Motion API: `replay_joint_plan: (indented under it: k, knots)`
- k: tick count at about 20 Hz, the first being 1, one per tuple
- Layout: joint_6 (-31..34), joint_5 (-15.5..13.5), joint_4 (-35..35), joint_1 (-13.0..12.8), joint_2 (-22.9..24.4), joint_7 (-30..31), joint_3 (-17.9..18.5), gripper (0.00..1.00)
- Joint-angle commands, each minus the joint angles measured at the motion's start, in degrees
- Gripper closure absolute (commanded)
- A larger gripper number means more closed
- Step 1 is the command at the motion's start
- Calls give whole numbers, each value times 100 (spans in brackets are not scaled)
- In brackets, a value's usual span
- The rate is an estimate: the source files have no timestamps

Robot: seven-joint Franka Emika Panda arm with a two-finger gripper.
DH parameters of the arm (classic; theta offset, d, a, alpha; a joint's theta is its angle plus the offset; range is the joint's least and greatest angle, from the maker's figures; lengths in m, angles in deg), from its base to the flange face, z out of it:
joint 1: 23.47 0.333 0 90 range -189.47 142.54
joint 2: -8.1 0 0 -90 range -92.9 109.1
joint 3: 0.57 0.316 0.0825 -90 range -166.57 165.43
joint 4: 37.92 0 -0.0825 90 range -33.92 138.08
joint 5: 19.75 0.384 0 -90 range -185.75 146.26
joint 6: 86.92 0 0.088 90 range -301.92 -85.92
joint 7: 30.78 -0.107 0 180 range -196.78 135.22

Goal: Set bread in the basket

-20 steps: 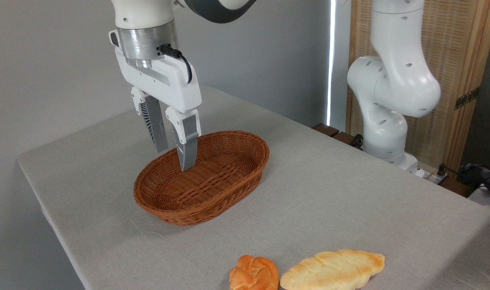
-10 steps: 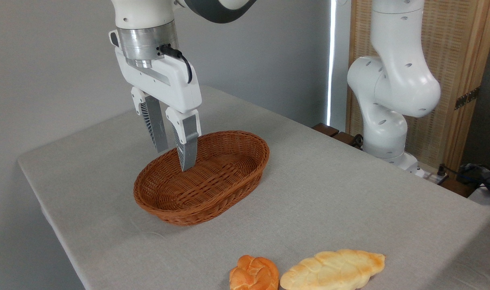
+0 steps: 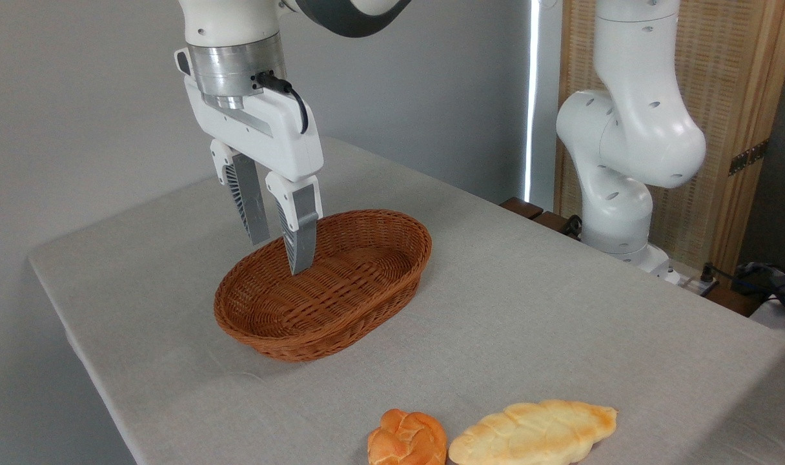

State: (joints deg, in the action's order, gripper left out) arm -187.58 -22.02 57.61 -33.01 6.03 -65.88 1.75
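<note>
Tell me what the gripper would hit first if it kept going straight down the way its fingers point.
Probably the basket: the open gripper points down near its far rim, though depth is unclear from one view.

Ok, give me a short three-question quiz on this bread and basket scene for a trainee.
1. True or false: the round bun is already inside the basket.
2. What lies directly right of the bun? A) a knife B) a pale leaf-shaped loaf C) a cup
3. Fill in: the end effector is open and holds ____.

Key:
1. False; it sits on the table near the front edge.
2. B.
3. Nothing; it hangs over the basket's far left rim.
</note>
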Motion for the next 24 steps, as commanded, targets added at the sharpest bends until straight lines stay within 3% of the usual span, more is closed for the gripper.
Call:
replay_joint_plan:
  k: [1, 10, 16, 20, 24]
  knots:
    - [116, -45, -26, -4, 40, -93, 32, 0]
    - [81, -36, -35, 13, 49, -76, 84, 0]
    - [-200, -1, 26, 22, 40, -137, 795, 0]
    - [-954, 25, 850, 39, 337, -391, 1147, 0]
    - [-1431, 34, 1564, 57, 620, -1128, 1411, 0]
